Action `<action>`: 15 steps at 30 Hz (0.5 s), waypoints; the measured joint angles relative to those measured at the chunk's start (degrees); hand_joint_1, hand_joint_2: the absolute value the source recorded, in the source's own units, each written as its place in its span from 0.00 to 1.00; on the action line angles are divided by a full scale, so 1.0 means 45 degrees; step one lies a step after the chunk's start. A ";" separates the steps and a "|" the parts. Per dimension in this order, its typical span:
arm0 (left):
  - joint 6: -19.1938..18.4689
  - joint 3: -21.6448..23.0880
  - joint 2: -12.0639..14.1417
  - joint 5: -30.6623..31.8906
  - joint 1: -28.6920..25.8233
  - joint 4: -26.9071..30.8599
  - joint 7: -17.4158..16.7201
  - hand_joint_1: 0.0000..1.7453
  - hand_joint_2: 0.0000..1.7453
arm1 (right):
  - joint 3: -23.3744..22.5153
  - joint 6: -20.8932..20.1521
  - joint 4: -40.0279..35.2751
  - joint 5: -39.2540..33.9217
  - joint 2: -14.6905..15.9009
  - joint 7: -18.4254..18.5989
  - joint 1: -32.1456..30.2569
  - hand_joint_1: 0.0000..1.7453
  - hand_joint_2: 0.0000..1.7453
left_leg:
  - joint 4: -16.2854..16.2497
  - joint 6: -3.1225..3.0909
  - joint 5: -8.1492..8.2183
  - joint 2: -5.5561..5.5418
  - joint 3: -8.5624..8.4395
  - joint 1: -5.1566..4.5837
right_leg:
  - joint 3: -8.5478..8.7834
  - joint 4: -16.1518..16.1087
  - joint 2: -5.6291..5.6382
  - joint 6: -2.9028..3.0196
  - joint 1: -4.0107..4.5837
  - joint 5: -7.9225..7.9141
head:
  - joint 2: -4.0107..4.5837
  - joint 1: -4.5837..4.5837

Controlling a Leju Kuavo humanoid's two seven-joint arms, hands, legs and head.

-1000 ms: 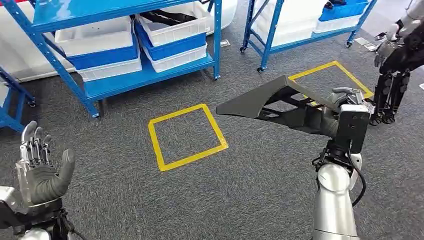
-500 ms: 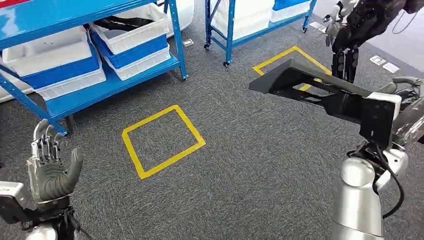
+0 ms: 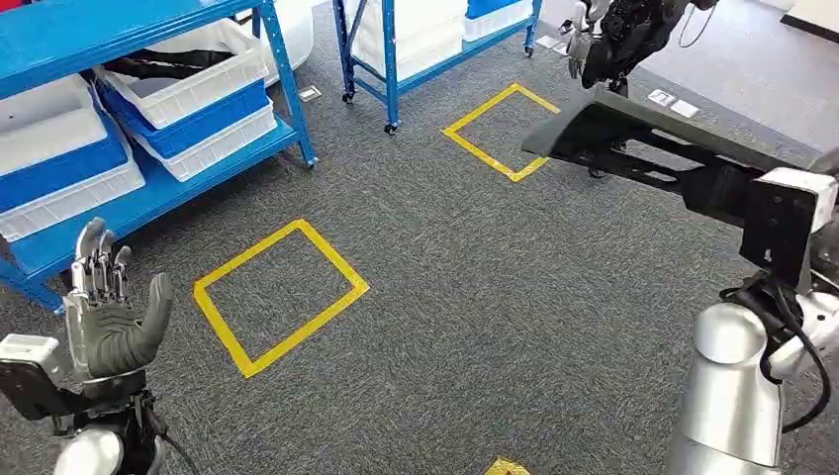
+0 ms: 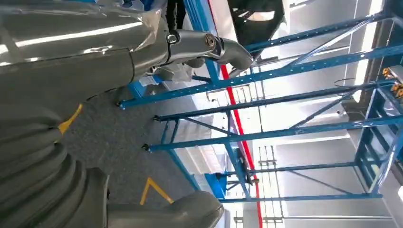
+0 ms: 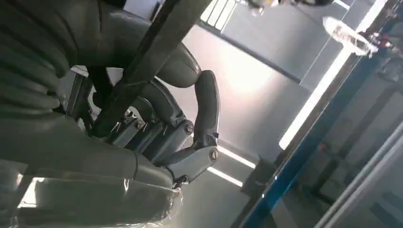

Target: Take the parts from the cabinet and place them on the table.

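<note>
Black and angular, the part [image 3: 643, 148] is riding in the right hand [image 5: 157, 123], whose fingers are wrapping around it, above the grey carpet [image 3: 475, 297]. Left hand [image 3: 109, 317] is raised empty, fingers spread, near the blue cabinet [image 3: 148, 59].

Left hand [image 3: 111, 322]: raised low at left, palm up, fingers upright and apart, thumb out, holding nothing. Right arm [image 3: 732, 401]: silver, raised, forearm lifted. Right hand [image 5: 157, 118]: fingers curled round dark part [image 3: 653, 148], gripping it.

Grey carpet [image 3: 475, 297] (yellow tape squares [image 3: 280, 295])
</note>
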State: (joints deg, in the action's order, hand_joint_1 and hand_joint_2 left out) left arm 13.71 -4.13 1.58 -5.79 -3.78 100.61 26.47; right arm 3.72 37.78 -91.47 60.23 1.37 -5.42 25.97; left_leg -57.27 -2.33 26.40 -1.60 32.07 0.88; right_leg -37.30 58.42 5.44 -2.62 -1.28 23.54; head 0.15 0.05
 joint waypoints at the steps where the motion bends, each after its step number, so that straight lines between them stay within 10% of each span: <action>1: -0.0005 -0.0010 -0.0050 0.0010 0.0089 -0.0015 -0.0010 0.00 1.00 | -0.0053 0.0104 -0.0040 0.0083 0.0059 0.0029 0.0040 1.00 1.00 | 0.0006 -0.0075 -0.0019 0.0154 0.0029 0.0005 | -0.0276 0.0626 -0.0577 0.0085 0.0114 0.0362 | 0.0000 -0.0097; 5: -0.0127 -0.0015 -0.0128 -0.0083 0.0452 -0.0243 -0.0175 0.00 1.00 | -0.0302 0.0240 -0.0035 0.0759 0.0074 0.0369 -0.0180 1.00 1.00 | -0.0004 -0.0095 -0.0017 0.0923 0.0088 -0.0046 | -0.1705 0.3742 -0.1044 -0.0009 0.0027 0.1439 | 0.0000 -0.0152; 8: -0.0234 -0.0020 -0.0118 -0.0404 0.0562 -0.0442 -0.0194 0.00 1.00 | -0.0598 0.0337 -0.0035 0.0633 0.0108 0.0457 -0.0294 1.00 1.00 | -0.0012 -0.0026 0.0025 0.1433 0.0060 -0.0042 | -0.0088 0.0979 -0.1458 -0.0385 -0.0111 0.0494 | 0.0000 -0.0137; 10: -0.0321 -0.0068 -0.0016 -0.0788 0.0576 -0.0578 -0.0053 0.00 1.00 | -0.0885 0.0396 -0.0005 0.0428 0.0132 0.0116 -0.0408 1.00 1.00 | -0.0051 0.0148 0.0129 0.1673 0.0025 -0.0184 | 0.0687 -0.0243 -0.2418 -0.0303 0.0026 0.0239 | 0.0000 -0.0152; 14: -0.0491 -0.0131 0.0125 -0.1161 0.0598 -0.0938 0.0190 0.00 1.00 | -0.1771 0.0434 0.0043 0.0326 0.0064 -0.0578 -0.0868 1.00 1.00 | 0.0001 0.0420 0.0199 0.2129 -0.0081 -0.0107 | 0.0511 -0.0303 -0.1687 0.0035 -0.0007 0.0118 | 0.0000 -0.0079; 15: -0.0491 -0.0151 0.0169 -0.1185 0.0631 -0.1006 0.0199 0.00 1.00 | -0.1942 0.0439 0.0043 0.0326 0.0015 -0.0593 -0.0918 1.00 1.00 | -0.0193 0.0521 0.0414 0.1464 -0.0014 -0.0024 | 0.0537 -0.0321 -0.1539 0.0094 -0.0142 0.0096 | 0.0000 -0.0026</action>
State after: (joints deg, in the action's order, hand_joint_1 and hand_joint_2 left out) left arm 11.50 -4.81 2.34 -11.13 -0.94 96.08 27.36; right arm -5.02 39.76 -91.27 61.70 1.44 -8.09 21.83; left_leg -58.14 0.02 28.27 4.98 32.01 0.78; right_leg -34.88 56.97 -1.48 -2.20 -1.92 23.97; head 0.15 -0.07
